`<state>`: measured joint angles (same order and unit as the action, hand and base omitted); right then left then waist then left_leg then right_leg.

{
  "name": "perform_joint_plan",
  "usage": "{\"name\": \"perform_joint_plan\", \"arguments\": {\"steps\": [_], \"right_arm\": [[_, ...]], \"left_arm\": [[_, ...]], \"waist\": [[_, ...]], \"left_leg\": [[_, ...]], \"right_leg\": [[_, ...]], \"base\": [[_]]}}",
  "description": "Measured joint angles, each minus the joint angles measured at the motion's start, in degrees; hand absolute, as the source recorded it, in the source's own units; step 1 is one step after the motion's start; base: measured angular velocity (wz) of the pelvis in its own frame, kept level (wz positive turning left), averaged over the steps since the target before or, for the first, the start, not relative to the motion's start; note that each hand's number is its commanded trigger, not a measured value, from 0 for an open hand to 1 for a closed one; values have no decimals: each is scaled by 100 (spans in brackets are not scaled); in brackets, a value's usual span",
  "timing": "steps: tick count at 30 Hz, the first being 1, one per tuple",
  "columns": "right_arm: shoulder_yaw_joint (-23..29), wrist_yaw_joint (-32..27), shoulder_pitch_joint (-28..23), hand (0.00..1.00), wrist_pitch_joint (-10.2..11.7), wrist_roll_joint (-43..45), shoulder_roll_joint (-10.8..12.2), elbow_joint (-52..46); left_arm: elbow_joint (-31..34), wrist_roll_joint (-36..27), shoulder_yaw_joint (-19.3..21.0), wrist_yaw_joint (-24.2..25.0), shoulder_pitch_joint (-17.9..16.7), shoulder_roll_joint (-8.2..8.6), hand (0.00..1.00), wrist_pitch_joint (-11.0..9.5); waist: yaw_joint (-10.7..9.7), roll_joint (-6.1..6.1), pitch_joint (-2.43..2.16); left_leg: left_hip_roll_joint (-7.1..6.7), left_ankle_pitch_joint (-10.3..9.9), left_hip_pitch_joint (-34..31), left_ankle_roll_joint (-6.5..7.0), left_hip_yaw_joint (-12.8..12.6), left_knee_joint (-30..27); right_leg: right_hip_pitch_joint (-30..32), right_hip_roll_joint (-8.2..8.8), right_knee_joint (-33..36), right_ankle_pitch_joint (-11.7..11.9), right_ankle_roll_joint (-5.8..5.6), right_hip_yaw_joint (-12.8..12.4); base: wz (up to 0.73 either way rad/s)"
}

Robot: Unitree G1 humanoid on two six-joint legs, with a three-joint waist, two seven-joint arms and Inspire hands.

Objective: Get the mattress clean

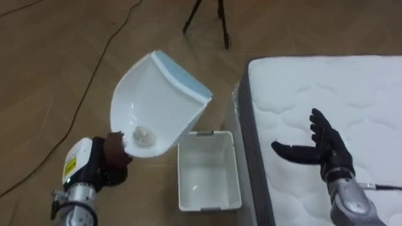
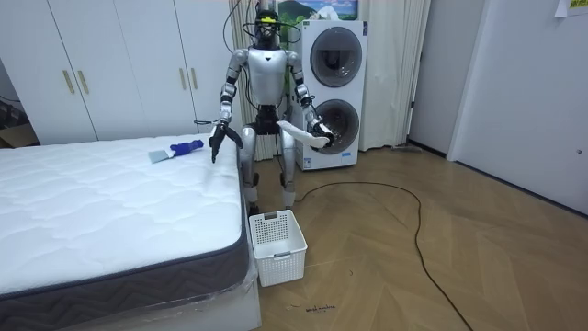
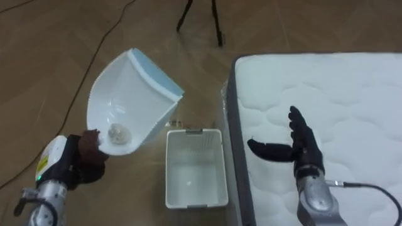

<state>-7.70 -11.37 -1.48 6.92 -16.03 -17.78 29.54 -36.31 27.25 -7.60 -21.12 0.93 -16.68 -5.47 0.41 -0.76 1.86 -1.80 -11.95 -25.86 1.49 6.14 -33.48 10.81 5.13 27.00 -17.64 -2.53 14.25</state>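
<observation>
— What colours do we have on the dustpan [image 1: 157, 100]?
— We see it white, with a pale blue strip along its front edge, and a small greyish-white lump [image 1: 144, 134] inside.
— And the basket [image 1: 206, 134]?
— White too; we read its walls as a fine lattice of holes.
— The mattress [image 1: 352, 94] we call white, quilted in wavy stitched lines, with a dark grey band [image 1: 246, 125] down its side.
— Agreed. The right hand [image 1: 320, 147] looks black to us, the left hand [image 1: 112, 154] dark reddish-brown.
— The floor [image 1: 50, 63] is brown wood in a herringbone pattern, crossed by a black cable [image 1: 95, 66].
— And the brush [image 2: 186, 147] we make out as blue.
</observation>
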Motion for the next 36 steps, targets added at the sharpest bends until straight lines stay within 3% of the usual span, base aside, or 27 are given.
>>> {"name": "perform_joint_plan", "arguments": {"steps": [3, 5, 7, 10, 13, 15, 19, 21, 24, 29, 31, 33, 34, 36], "right_arm": [[-2, -64, 67, 0, 188, 241, -7, 492], [1, -71, 71, 0, 186, 310, -8, 673], [2, -108, 85, 0, 187, 332, -18, 685], [-38, -149, 158, 0, 187, 303, -18, 764], [-138, -167, 160, 0, 189, 328, -15, 815], [-134, -174, 228, 0, 195, 417, -16, 849], [-112, -226, 278, 0, 200, 956, -111, 721], [-117, -253, 261, 0, 254, 1085, -254, 652], [-119, -259, 254, 0, 334, 1429, -329, 458], [-177, -221, 274, 0, 362, 1679, -334, 219], [-207, -204, 266, 0, 361, 1677, -333, 131], [-258, -157, 311, 0, 360, 1675, -336, 81], [-270, -157, 329, 0, 360, 1674, -345, 75], [-299, -154, 346, 0, 361, 1677, -405, -17]], "left_arm": [[-500, -13, -156, -174, 394, -100, 100, -63], [-704, -9, -165, -180, 597, -178, 100, -147], [-966, -7, -166, -185, 826, -248, 100, -174], [-1492, -15, -336, -232, 1294, -390, 100, -213], [-1722, 156, -526, -246, 1641, -675, 100, -214], [-1757, 444, -670, -252, 1840, -923, 100, -215], [-1717, 993, -934, -241, 2027, -1181, 100, -158], [-1702, 1193, -1178, -201, 2153, -1263, 100, 6], [-1648, 1408, -1296, -99, 2323, -1400, 100, 134], [-1646, 1638, -1365, -65, 2550, -1567, 100, 210], [-1637, 1910, -1461, -63, 2590, -1662, 100, 273], [-1632, 2147, -1621, -57, 2611, -1769, 100, 347], [-1634, 2190, -1685, -57, 2623, -1800, 100, 361], [-1653, 2242, -1930, -47, 2662, -1842, 100, 422]], "waist": [[-78, 38, 22], [-143, 88, 37], [-241, 153, 56], [-346, 231, 82], [-485, 262, 103], [-553, 358, 153], [-676, 618, 138], [-826, 802, 136], [-914, 942, 137], [-1119, 1156, 107], [-1155, 1188, 103], [-1288, 1213, 110], [-1295, 1210, 112], [-1358, 1245, 130]], "left_leg": [[-74, 212, -407, -86, 127, -13], [-80, 352, -619, -112, 148, 3], [-82, 479, -771, -104, 51, 71], [-43, 596, -942, -18, -299, 115], [-21, 606, -1077, 47, -457, 63], [-100, 576, -1205, 91, -462, -22], [-195, 568, -1462, 154, -530, -135], [-306, 588, -1528, 195, -562, -146], [-325, 617, -1575, 231, -704, -125], [-312, 787, -1553, 178, -824, 110], [-246, 801, -1552, 172, -985, 120], [-53, 806, -1549, 201, -1476, 96], [11, 790, -1551, 225, -1587, 90], [2, 729, -1567, 313, -1726, 59]], "right_leg": [[513, 16, 359, -130, 91, 1], [730, 26, 531, -191, 151, 28], [952, 68, 693, -228, 184, 11], [1208, 207, 936, -290, 160, 7], [1365, 307, 1090, -332, 118, 10], [1516, 379, 1225, -379, 72, -7], [1842, 502, 1494, -473, 18, -115], [2001, 628, 1689, -546, -22, -172], [2202, 680, 1886, -596, -18, -354], [2372, 697, 1998, -617, 41, -478], [2419, 690, 2044, -617, 107, -483], [2486, 713, 2152, -654, 124, -540], [2525, 725, 2193, -668, 120, -578], [2604, 796, 2305, -706, 83, -649]], "base": [[27], [33], [20], [14], [6], [2], [5], [12], [-10], [-7], [0], [4], [-8], [-10]]}}
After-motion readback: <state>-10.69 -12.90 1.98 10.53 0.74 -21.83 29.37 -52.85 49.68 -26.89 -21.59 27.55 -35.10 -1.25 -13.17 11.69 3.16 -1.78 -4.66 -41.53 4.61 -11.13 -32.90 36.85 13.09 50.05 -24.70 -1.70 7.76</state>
